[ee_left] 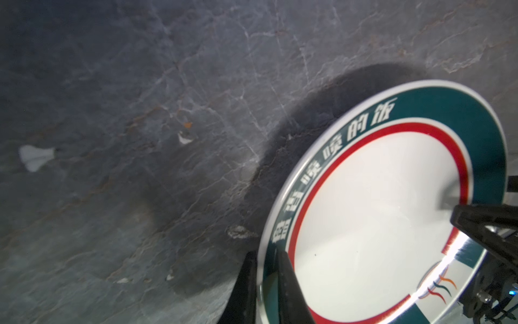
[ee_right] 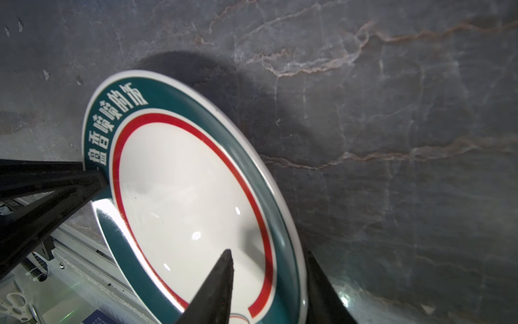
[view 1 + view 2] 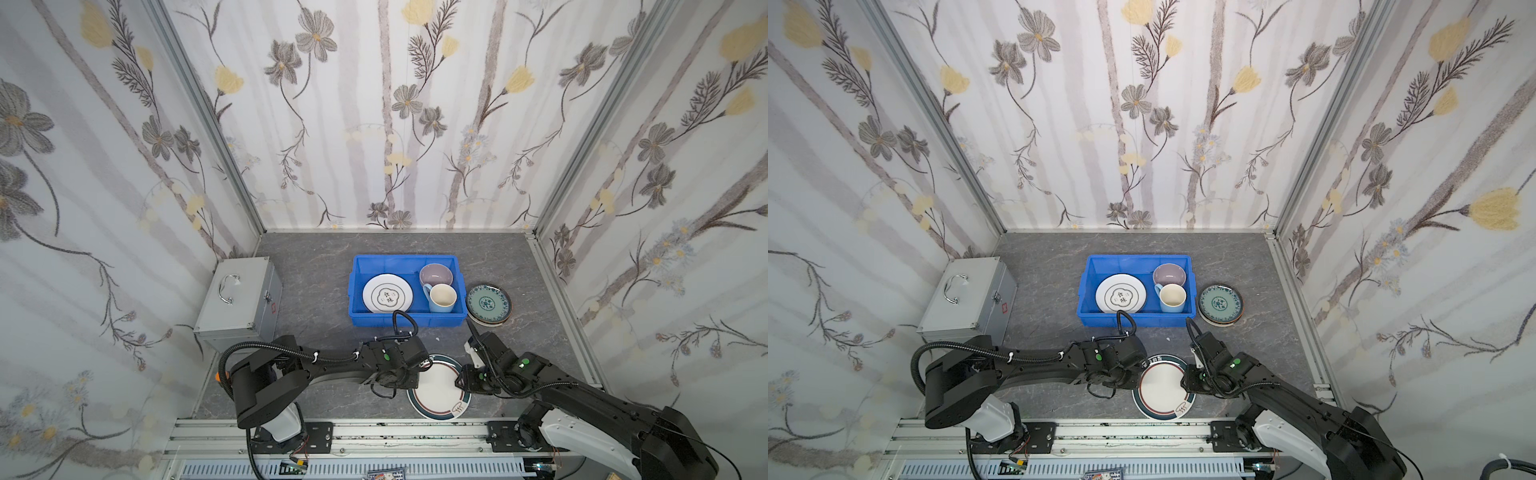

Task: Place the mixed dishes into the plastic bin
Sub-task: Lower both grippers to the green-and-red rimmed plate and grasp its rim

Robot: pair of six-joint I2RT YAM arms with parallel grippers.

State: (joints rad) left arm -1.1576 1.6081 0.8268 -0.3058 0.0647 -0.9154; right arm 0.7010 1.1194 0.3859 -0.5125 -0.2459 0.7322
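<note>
Nearest the camera, on the front part of the grey marble-patterned counter (image 3: 316, 286), a round white ceramic plate with a teal rim band and a red ring (image 3: 438, 388) is being flanked by the two black arms. This plate is lying a short way in front of the bright blue rectangular plastic bin (image 3: 405, 321). The bin is already holding a white plate with a black emblem (image 3: 387, 293), a lilac bowl (image 3: 435, 274) and a pale blue mug (image 3: 442, 298). A stack of plates (image 3: 489, 304), teal-patterned on top, is standing just beside the bin, outside it.

Step in hand: the teal-rimmed plate is being grasped for transfer. The left end effector (image 1: 265, 252) is being closed on the plate's rim, with one finger on each face. The right end effector (image 2: 269, 252) is straddling the opposite rim, one finger over the white well and one outside. It is not clamping yet.

Next move, as judged: a level, synchronised lift is being called for, then travel over the bin's near wall. The plate is probably best lowered onto the white plate, since little bare floor is left.

Pose: both arms are being held low and stretched inward, so that the plate is being met from opposite sides.
</note>
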